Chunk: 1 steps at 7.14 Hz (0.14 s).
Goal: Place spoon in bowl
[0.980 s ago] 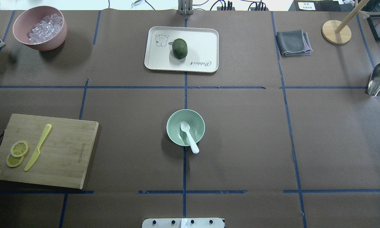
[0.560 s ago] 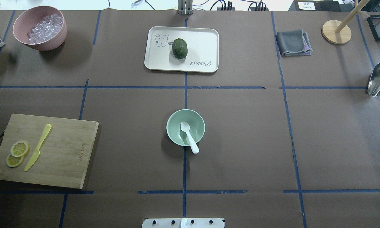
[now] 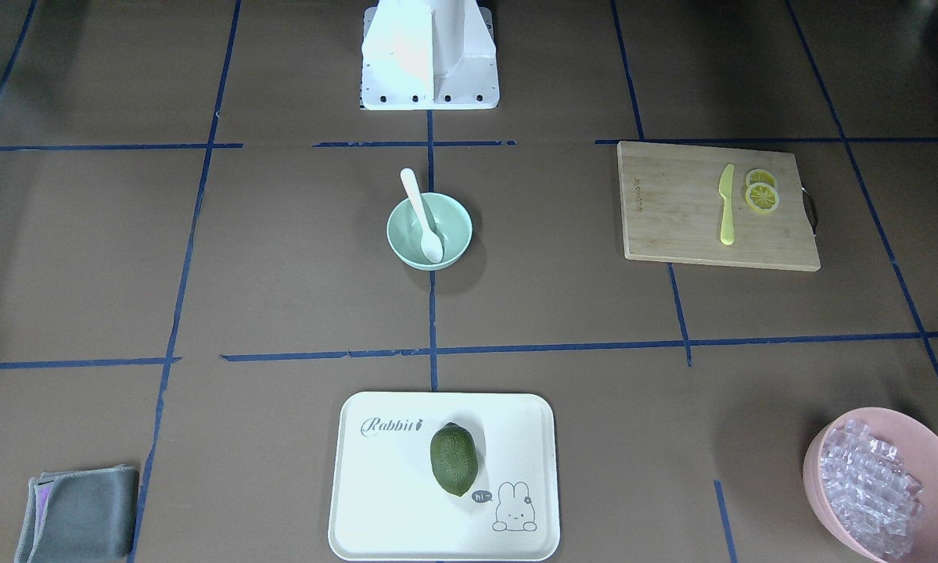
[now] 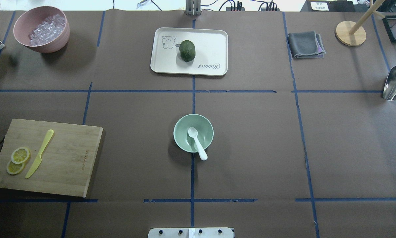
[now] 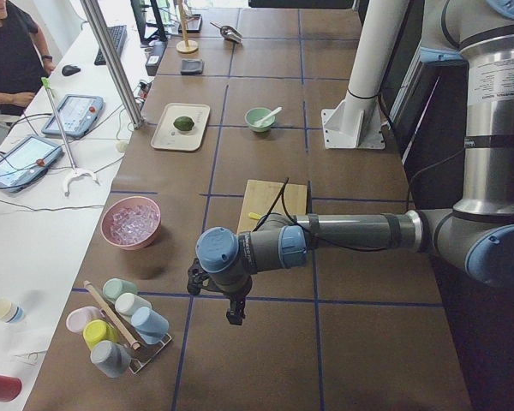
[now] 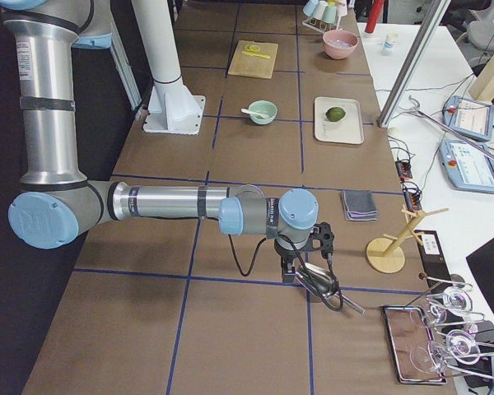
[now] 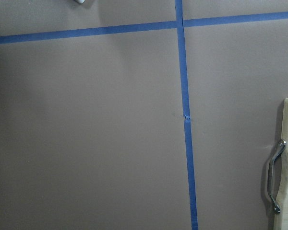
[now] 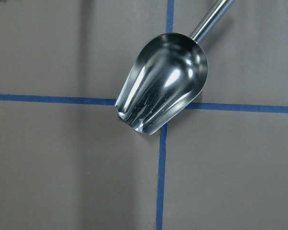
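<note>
The pale mint-green bowl (image 4: pixel 181 132) stands at the table's middle, also in the front-facing view (image 3: pixel 453 223). The white spoon (image 4: pixel 197 142) lies in it, scoop down inside and handle leaning over the rim on the robot's side; it also shows in the front-facing view (image 3: pixel 420 205). No gripper is near the bowl. The left gripper (image 5: pixel 233 312) shows only in the exterior left view, far off at the table's left end. The right gripper (image 6: pixel 296 270) shows only in the exterior right view, at the right end over a metal scoop (image 8: pixel 161 98). Both are open.
A wooden cutting board (image 4: pixel 69 158) with a yellow-green knife (image 4: pixel 39 153) and lemon slices (image 4: pixel 18 160) lies at the left. A white tray (image 4: pixel 211 43) holds a green fruit (image 4: pixel 187 50). A pink bowl of clear cubes (image 4: pixel 41 28), a grey cloth (image 4: pixel 305 44) and a wooden stand (image 4: pixel 350 33) stand at the back.
</note>
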Motion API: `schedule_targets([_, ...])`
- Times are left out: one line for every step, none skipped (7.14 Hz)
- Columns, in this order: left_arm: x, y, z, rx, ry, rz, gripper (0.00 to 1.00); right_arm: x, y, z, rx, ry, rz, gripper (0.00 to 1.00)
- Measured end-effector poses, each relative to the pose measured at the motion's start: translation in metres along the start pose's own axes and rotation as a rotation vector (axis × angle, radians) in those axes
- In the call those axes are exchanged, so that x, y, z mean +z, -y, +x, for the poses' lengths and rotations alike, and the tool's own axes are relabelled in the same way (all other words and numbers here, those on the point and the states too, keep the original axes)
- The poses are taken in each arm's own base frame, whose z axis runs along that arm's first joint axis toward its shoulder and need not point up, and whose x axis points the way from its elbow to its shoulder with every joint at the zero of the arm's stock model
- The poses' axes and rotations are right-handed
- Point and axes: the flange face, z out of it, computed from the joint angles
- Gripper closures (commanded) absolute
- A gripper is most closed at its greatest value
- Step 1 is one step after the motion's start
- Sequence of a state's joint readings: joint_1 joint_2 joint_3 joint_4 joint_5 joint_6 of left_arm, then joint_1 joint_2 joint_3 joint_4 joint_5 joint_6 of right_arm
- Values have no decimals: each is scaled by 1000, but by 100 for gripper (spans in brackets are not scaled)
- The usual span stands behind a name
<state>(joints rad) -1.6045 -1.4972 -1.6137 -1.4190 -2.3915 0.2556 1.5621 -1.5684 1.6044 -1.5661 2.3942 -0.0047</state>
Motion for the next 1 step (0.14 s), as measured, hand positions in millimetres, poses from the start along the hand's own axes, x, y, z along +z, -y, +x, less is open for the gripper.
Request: schedule_targets([0,0,0,0,0,0,0,0,0,0,1,0,0,0])
